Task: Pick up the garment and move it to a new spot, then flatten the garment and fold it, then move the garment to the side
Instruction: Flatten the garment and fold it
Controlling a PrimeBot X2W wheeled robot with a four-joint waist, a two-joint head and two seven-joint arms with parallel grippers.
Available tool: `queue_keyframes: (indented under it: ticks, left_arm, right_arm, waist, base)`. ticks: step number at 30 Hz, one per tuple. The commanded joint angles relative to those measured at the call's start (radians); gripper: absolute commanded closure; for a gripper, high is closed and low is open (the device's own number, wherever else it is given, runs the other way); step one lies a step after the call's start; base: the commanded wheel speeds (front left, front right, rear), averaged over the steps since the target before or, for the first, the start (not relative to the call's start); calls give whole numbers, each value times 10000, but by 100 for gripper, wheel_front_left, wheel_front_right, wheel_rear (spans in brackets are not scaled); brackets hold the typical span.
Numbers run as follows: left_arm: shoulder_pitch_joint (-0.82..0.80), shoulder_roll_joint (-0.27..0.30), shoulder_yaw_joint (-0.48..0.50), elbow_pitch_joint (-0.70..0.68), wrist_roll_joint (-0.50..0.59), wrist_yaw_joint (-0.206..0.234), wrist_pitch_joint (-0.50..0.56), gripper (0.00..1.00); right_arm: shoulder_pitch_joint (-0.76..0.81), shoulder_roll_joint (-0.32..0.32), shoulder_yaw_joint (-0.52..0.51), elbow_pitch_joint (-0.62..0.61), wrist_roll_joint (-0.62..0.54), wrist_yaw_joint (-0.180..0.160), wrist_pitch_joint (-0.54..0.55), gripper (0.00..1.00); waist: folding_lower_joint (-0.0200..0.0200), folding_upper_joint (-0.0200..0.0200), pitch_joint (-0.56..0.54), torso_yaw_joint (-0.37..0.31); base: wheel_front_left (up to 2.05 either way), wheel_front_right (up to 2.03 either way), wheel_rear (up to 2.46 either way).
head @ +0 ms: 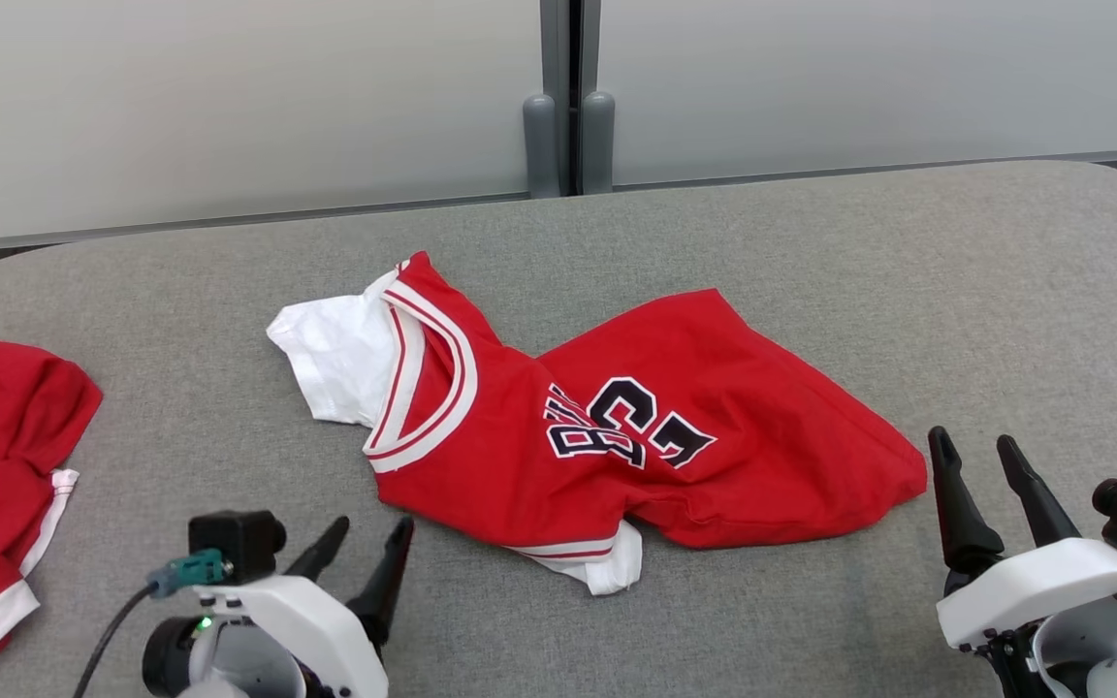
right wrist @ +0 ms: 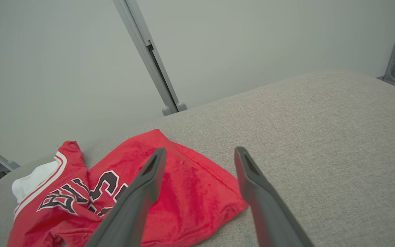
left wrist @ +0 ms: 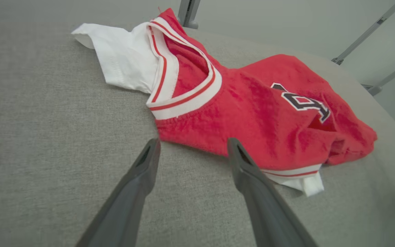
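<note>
Left end effector, right end effector released; garment on grey table; pale wall.

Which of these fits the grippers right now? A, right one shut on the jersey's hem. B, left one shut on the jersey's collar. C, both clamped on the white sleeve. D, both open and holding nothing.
D: the left gripper and the right gripper each have their fingers spread apart, and the jersey lies loose on the table, clasped by neither.
</note>
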Motion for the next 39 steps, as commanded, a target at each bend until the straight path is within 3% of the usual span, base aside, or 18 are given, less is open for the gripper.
queue_keyframes:
  ticks: [1,10,18,20,23,26,27,28,29,39]
  left_arm:
    - [150,69,-51,-291,-128,98,134,0]
    - [2,214,-695,-634,118,200,1114,0]
    - [-1448,542,-1907,417,2068,326,1763,0]
    - [-2506,662,-2715,1362,3560,560,2022,0]
    - [-2715,626,-2748,1568,3836,783,1869,0]
    - [-2894,547,-2807,1530,3833,620,1874,0]
    - [-2919,515,-2807,1450,3834,616,1814,24]
    - [-2952,525,-2829,1369,3877,614,1787,68]
    - [-2993,539,-2805,1235,3890,643,1751,100]
    - [-3998,813,-2286,-794,3981,1011,2202,100]
  right_arm:
    - [101,-56,-42,-39,15,21,40,0]
    - [-86,-54,81,-189,-114,21,178,0]
    - [-287,-54,256,-230,-90,21,110,0]
    - [-457,-54,338,-152,-19,21,-6,0]
    - [-489,-54,308,-98,-7,21,-74,0]
    - [-514,-54,313,-32,32,21,-141,0]
    - [-522,-54,321,1,52,21,-169,0]
    - [-526,-56,316,27,86,21,-192,0]
    - [-532,-54,313,49,98,21,-212,0]
    - [-682,-51,288,115,137,21,-360,0]
  waist:
    - [0,-1,-13,19]
    - [0,-1,47,-40]
    - [0,-1,484,-395]
    - [0,-1,792,-709]
    - [0,-1,891,-817]
    - [0,-1,962,-886]
    - [0,-1,978,-916]
    - [0,-1,985,-944]
    - [0,-1,991,-973]
    - [0,-1,1258,-1491]
  base:
    - [0,0,0]
    - [0,0,0]
    - [0,0,0]
    - [0,0,0]
    - [0,0,0]
    - [0,0,0]
    - [0,0,0]
    - [0,0,0]
    - [0,0,0]
    - [0,0,0]
